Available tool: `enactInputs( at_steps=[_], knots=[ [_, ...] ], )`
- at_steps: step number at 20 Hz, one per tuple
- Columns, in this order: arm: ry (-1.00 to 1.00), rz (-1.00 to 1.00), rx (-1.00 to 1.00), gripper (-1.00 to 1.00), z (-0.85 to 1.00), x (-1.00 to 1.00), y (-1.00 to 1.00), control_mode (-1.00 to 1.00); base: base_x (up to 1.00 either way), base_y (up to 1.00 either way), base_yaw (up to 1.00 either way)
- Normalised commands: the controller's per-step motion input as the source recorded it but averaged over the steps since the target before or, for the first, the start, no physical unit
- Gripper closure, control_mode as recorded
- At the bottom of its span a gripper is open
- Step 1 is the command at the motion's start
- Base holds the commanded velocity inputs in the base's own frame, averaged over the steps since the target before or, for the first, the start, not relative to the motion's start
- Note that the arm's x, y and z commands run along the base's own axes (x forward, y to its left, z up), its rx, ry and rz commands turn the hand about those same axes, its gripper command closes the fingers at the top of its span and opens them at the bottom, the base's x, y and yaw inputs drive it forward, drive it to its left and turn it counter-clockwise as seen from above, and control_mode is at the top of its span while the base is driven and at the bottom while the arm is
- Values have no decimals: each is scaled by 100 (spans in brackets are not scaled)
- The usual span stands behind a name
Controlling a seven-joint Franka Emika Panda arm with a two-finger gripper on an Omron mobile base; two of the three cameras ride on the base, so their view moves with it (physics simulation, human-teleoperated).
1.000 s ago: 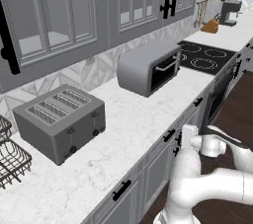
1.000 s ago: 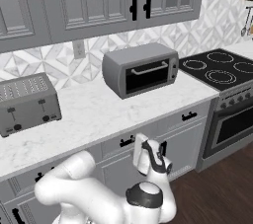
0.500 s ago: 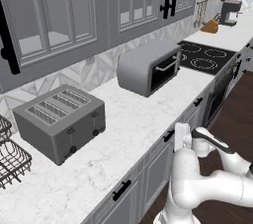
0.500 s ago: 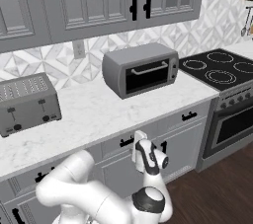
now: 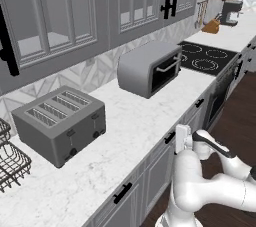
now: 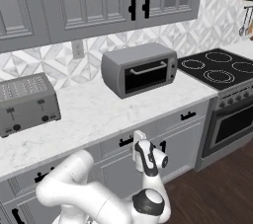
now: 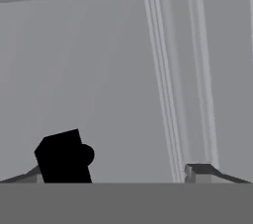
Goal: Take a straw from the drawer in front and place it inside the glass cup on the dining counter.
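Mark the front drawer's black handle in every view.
Left base view: the drawer handle sits under the counter edge, right of centre, beside the white hand.
Right base view: the drawer handle is just below centre, left of the hand.
Hand view: the drawer handle is at lower left, a black block.
Shared landmark: the toaster oven above it in both base views.

Drawer [image 6: 129, 141] handle mostly hidden behind gripper [image 6: 140, 152]. Hand view: black handle [image 7: 63, 157] cut off at 6 o'clock. Wire rack [image 5: 10, 163] cropped at 9 o'clock, left base view.
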Motion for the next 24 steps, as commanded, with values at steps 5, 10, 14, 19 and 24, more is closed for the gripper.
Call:
enactInputs(
  at_steps=[5,10,14,19,24],
  knots=[
    [0,0,0,100,-17,24,22,-100,0,0,0],
    [0,0,1,100,-8,15,17,-100,0,0,0],
    [5,0,1,100,-1,-2,-2,-100,0,0,0],
    [5,0,6,100,-9,-39,-47,-100,0,0,0],
    [6,0,13,100,-5,-61,-76,-100,0,0,0]
  ],
)
